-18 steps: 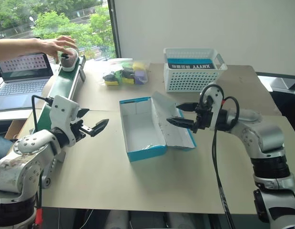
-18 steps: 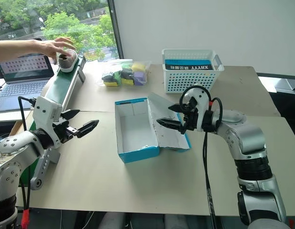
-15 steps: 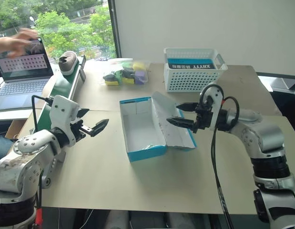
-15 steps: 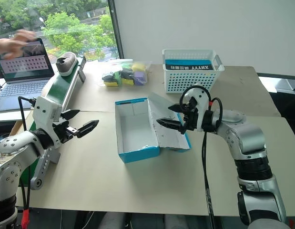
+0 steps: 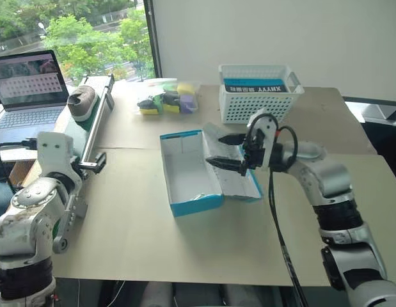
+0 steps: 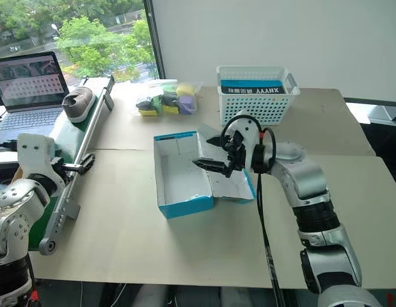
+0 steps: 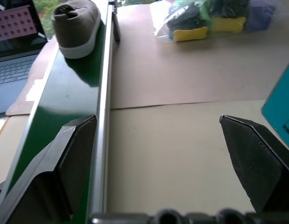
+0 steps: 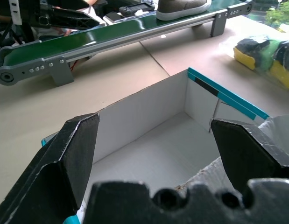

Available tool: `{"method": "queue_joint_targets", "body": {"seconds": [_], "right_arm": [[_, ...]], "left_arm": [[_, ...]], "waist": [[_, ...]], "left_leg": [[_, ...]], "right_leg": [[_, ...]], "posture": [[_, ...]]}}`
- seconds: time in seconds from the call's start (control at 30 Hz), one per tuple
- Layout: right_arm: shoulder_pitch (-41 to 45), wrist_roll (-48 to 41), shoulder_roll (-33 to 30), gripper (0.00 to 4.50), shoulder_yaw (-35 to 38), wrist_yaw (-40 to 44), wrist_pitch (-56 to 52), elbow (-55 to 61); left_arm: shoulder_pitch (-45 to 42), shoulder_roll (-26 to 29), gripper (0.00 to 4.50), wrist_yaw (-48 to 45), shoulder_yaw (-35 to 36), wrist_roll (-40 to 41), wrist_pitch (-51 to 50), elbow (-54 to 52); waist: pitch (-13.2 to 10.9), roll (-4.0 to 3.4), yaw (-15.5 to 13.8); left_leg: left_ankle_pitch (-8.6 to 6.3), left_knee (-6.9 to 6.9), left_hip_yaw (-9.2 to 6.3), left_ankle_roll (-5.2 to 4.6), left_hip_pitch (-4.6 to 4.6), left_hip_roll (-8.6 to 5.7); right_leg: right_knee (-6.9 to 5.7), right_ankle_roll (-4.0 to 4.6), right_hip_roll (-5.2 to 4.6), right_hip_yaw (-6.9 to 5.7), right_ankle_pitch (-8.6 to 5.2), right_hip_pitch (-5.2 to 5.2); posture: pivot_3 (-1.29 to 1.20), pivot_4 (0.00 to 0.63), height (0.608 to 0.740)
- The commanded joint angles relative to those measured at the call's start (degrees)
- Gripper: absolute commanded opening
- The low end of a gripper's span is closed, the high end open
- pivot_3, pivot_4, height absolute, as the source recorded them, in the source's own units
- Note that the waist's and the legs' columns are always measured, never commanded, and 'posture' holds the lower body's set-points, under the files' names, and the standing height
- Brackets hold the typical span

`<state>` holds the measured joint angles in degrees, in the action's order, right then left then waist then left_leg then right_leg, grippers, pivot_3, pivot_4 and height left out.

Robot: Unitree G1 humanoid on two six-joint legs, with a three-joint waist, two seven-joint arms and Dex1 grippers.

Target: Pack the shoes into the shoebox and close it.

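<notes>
One grey-taupe shoe point(image 5: 81, 102) with a white sole lies on the green conveyor belt point(image 5: 75, 131) at the left, toe pointing towards me. The teal shoebox point(image 5: 196, 206) stands open in the middle of the table, white inside, with its lid point(image 5: 235, 180) lying flat to its right. My left gripper point(image 5: 94, 163) is open beside the conveyor's near end, well short of the shoe point(image 7: 76, 25). My right gripper point(image 5: 215, 150) is open and hovers over the box's right wall, pointing left into the box point(image 8: 153, 149). Neither gripper holds anything.
A white lattice basket point(image 5: 258, 96) stands at the back, behind the box. A clear bag of black, yellow and purple items point(image 5: 169, 99) lies at the back centre. An open laptop point(image 5: 28, 89) sits left of the conveyor.
The person's hand has left the shoe and gone out of view. The shoe has travelled down the belt towards me. My left gripper swung left to the conveyor; my right gripper moved left over the box.
</notes>
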<state>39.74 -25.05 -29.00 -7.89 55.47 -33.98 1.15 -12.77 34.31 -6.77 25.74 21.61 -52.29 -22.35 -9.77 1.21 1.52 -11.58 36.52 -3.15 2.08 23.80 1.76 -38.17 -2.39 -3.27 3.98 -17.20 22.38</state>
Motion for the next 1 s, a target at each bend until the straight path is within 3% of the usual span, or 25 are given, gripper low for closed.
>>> {"method": "queue_joint_targets", "body": {"seconds": [0.03,0.47,0.73,1.0], "right_arm": [[1.9,-2.5,1.2,4.45,-0.6,2.2,-2.0,2.9],[2.7,-3.0,5.6,4.45,-2.7,2.6,-4.4,6.2],[2.9,-2.5,5.6,4.45,-2.5,2.8,-4.9,6.5],[2.8,-2.2,4.5,4.45,-1.7,2.5,-5.5,7.0]], "left_arm": [[-0.8,0.4,4.5,2.6,4.2,-2.9,3.1,1.9],[4.2,1.6,4.5,-3.1,8.6,-4.7,14.5,14.3],[4.3,0.9,4.5,-8.3,6.3,-5.2,24.8,24.4],[2.5,0.6,4.5,-10.6,4.1,-4.7,28.0,31.2]], "waist": [[0.0,0.0,0.0],[0.0,0.03,0.2],[0.0,0.05,0.4],[0.0,0.06,0.7]], "left_leg": [[0.0,0.0,0.0,0.0,0.0,0.0],[0.0,0.01,-0.02,0.01,-0.02,0.01],[0.01,0.01,-0.02,0.02,-0.03,0.01],[0.01,0.01,-0.03,0.02,-0.02,0.01]], "right_leg": [[0.0,0.0,0.0,0.0,0.0,0.0],[-0.06,0.03,-0.01,-0.02,0.02,0.02],[-0.08,0.04,-0.02,-0.03,0.02,0.02],[-0.11,0.04,-0.02,-0.04,0.02,0.03]], "posture": [[0.0,0.15,0.74],[0.0,0.15,0.74],[0.0,0.15,0.74],[0.0,0.15,0.74]]}}
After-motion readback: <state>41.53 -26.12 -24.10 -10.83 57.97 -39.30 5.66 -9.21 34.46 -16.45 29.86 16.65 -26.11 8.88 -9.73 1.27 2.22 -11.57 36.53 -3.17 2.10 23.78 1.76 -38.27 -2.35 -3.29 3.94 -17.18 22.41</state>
